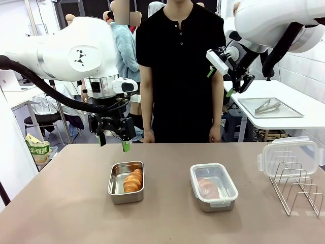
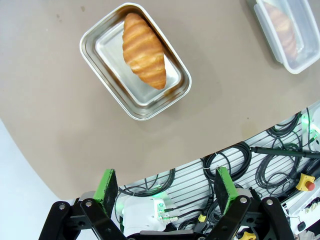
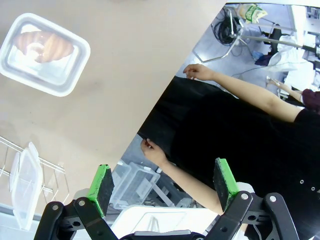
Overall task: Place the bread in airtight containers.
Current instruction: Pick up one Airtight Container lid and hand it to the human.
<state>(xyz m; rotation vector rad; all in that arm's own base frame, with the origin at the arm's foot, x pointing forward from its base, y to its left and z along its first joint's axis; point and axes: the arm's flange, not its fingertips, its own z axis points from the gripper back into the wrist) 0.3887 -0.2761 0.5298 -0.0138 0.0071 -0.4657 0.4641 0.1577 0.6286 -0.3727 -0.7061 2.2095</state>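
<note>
L gripper (image 1: pixel 113 144) hung over the bench (image 1: pixel 61 203), fingers apart, empty, just behind the open steel pan (image 1: pixel 116 184). One croissant roll (image 1: pixel 133 180) lay in the pan's right half. Mid-right: second pan (image 1: pixel 216 206) w/ clear lid (image 1: pixel 223 178) on, second roll (image 1: pixel 207 188) inside. R gripper (image 1: pixel 220 82) was raised high, fingers apart, empty. Spare lid (image 1: pixel 290 156) leaned on the wire rack (image 1: pixel 299 190).

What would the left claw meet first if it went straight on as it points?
Most likely bare table, on the robot's side of the open steel pan: the left claw points down, short of it. Depth is unclear; it may be near the table's edge.
</note>
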